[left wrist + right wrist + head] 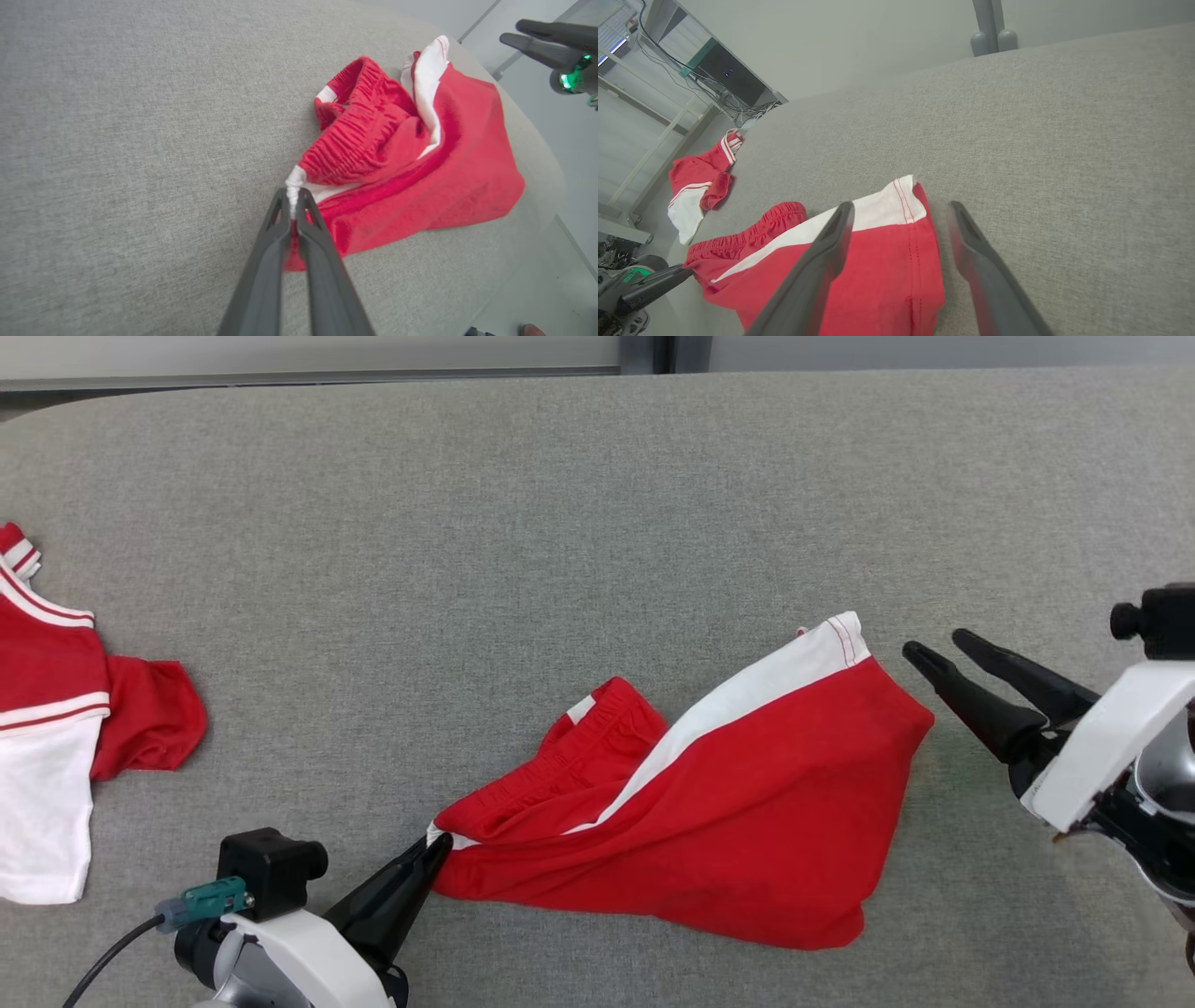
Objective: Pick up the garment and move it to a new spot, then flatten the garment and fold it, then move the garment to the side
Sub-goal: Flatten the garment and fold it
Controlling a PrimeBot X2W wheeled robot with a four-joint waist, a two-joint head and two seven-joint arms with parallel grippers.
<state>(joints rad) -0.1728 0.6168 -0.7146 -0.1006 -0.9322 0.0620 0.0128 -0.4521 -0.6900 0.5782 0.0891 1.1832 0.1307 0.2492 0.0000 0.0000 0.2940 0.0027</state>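
Two left fingers (268, 252) around shorts' (420, 186) corner, apparently.

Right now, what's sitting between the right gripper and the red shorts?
Nothing. In the head view, only a short stretch of bare grey tabletop separates the open right gripper from the hem corner of the red shorts.

Garment (747, 840): red and white. A white side band runs from the left gripper (439, 847) fingertips to the hem just ahead of the right gripper (935, 643) fingers, with red double stitching across the white there. Both finger pairs are black. Table cover (467, 523): heathered grey weave. Shirt (47, 709), well off to the left of the left fingers: red over white, thin red-white stripes. Connector (210, 899) behind the left fingers: teal.
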